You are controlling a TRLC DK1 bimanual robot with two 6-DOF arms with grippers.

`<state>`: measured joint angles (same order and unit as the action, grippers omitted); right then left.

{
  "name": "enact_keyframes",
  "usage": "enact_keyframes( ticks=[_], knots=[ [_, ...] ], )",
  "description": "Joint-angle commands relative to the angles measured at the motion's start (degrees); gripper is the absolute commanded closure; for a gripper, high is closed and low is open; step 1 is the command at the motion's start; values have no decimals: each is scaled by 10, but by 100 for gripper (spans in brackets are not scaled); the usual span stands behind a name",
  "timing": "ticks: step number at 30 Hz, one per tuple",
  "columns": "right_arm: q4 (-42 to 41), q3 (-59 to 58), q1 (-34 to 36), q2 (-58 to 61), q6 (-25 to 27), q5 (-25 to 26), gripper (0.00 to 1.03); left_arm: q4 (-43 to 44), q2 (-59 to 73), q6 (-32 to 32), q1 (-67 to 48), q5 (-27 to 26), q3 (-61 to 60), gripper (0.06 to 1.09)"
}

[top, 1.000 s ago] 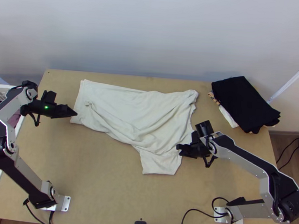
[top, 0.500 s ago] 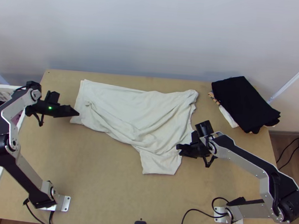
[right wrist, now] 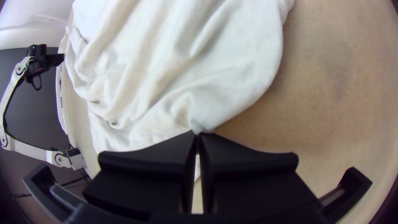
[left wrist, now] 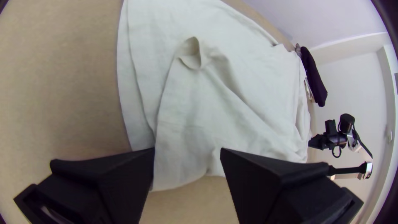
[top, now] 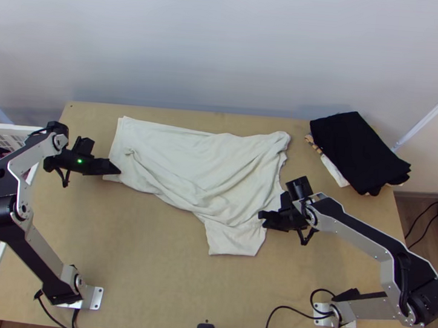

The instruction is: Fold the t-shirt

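The t-shirt lies creased mid-table. The right claw is clamped on its right edge; the left claw, spread at its left end, could catch just one of the offset layers there, skewing the fold.

And there's folded black cloth on the light wooden worktop, white plastic basket out left!

Bare tabletop leaves passage at seven o'clock from the t-shirt; the right arm blocks four, the left gripper nine.
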<state>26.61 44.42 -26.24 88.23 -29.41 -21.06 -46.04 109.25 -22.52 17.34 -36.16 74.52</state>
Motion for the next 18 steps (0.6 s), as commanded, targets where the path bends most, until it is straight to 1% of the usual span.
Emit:
enact_keyframes(
  ticks=[1, 7, 8, 9, 11, 18],
  knots=[
    [1, -32, -2, 45, -9, 35, 100, -13, 10, 8, -5, 1, 3, 35],
    [2, -31, -3, 47, -9, 35, 100, -40, 12, 10, 0, -8, 28, 35],
    [2, -31, -3, 47, -9, 35, 100, -43, 13, 10, 1, -13, 31, 39],
    [2, -31, -3, 48, -9, 35, 100, -43, 13, 11, 2, -20, 33, 45],
    [2, -31, -3, 48, -9, 35, 100, -43, 14, 16, 4, -26, 37, 51],
    [2, -30, -3, 49, -9, 35, 100, -43, 18, 22, 2, -28, 42, 51]
  ],
)
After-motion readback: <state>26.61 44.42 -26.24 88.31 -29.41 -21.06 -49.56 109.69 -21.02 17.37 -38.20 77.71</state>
